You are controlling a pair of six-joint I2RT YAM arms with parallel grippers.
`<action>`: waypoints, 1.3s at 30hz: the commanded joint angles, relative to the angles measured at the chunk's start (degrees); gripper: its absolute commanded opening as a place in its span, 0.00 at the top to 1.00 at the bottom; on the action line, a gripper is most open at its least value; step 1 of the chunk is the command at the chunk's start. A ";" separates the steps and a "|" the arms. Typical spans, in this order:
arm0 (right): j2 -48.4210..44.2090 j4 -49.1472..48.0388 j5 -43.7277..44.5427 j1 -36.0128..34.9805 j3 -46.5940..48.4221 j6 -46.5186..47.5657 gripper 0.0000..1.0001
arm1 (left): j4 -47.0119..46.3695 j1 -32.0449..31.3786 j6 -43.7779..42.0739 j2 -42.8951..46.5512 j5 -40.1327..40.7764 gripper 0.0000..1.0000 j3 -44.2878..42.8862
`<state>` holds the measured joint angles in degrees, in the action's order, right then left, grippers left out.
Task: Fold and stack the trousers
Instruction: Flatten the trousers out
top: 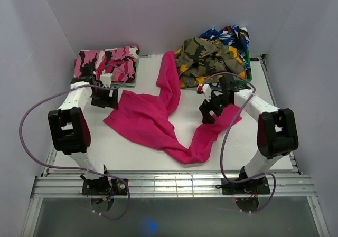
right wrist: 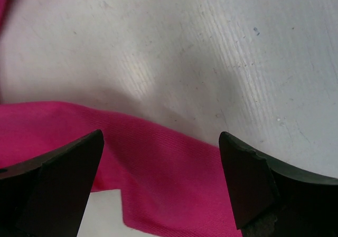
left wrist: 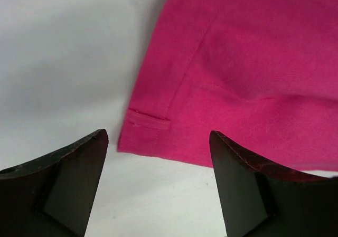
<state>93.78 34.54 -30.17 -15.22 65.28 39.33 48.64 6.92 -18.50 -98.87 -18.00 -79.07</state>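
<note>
Setting: white table (top: pixel 100 150) enclosed by plain white walls (top: pixel 158 15), with both arms mounted at its near edge
Trousers (top: pixel 145 118): bright pink, lying unfolded and loose across the middle of the table; the broad upper part is spread flat towards the left
Trouser legs: one runs up to the far edge between the two piles of clothing; the other curves down to the near edge and back up to the right, ending under the right arm
Left gripper (top: pixel 104 98): over the table at the left edge of the trousers, jaws wide apart and nothing between them; its wrist view shows a stitched corner of the pink cloth lying flat on the table just ahead of the fingertips
Right gripper (top: pixel 208 113): over the end of the right-hand leg, jaws wide apart and nothing clamped; its wrist view shows pink cloth lying on the table below the gap, bare table beyond it
Pink camouflage pair (top: pixel 105 62): folded, far left corner, apart from the trousers
Olive camouflage garment (top: pixel 208 60): crumpled heap, far right corner, just beside the upper trouser leg
Blue patterned cloth (top: pixel 229 36): behind the olive heap, against the back wall
</note>
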 commanded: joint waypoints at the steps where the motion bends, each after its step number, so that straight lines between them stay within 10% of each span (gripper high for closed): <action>1: 3.77 3.42 5.12 -0.68 2.58 15.14 0.05 | 0.06 -1.38 0.83 1.93 -3.28 0.12 2.77; 11: -1.13 3.51 13.47 -0.51 -12.44 29.48 0.09 | -6.72 -1.29 1.54 -4.92 4.19 0.13 9.10; 18: -5.53 2.72 18.04 2.56 -19.13 33.00 0.37 | -9.36 -1.38 0.49 -9.41 9.56 0.20 11.83; 23: -8.69 3.95 19.36 7.47 -18.43 35.99 0.66 | -6.46 -1.29 -0.04 -8.98 6.93 0.61 10.96; 24: -9.57 3.95 19.71 8.36 -17.73 36.34 0.91 | -4.54 -1.29 -0.04 -7.58 6.23 0.81 10.00; 26: -10.19 4.21 18.06 12.22 -14.05 35.99 0.92 | -2.86 -0.77 0.66 -5.38 4.04 1.00 7.36; 39: -13.26 6.24 6.71 29.90 3.46 31.60 0.92 | 11.38 10.73 4.09 5.70 -1.49 1.00 -14.27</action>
<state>83.42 40.01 -21.98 13.10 66.92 69.82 54.81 13.30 -13.89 -97.41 -17.80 -91.70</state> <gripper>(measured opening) 0.103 0.052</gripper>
